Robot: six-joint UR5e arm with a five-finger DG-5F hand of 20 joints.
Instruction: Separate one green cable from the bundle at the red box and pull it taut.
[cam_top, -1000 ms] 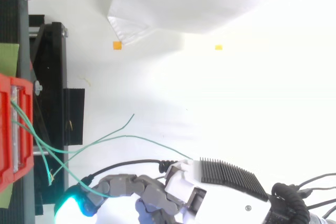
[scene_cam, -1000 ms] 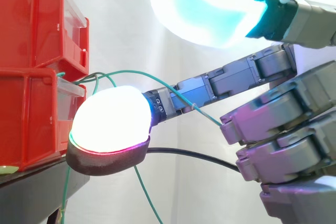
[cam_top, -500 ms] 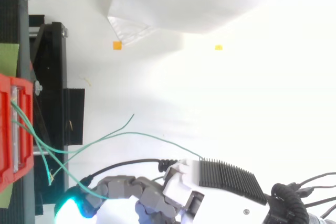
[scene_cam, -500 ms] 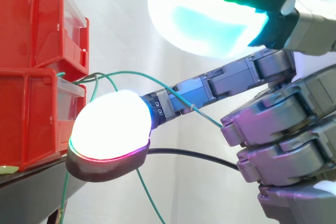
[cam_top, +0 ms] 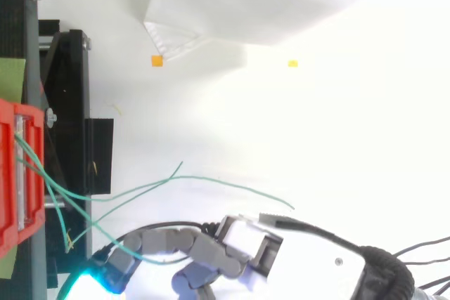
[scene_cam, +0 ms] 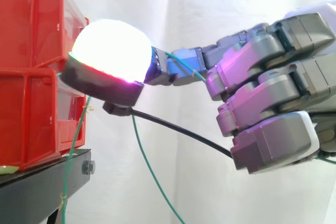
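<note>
Green cable (scene_cam: 184, 66) crosses robot hand (scene_cam: 273, 77) — beside red box (scene_cam: 31, 114).

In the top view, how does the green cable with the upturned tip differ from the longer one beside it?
The shorter green cable stops early; the longer green cable runs on, ending near the hand. The shorter one's tip turns up in the view; the longer one's bends down. Both are thin, slack, from the red box.
</note>
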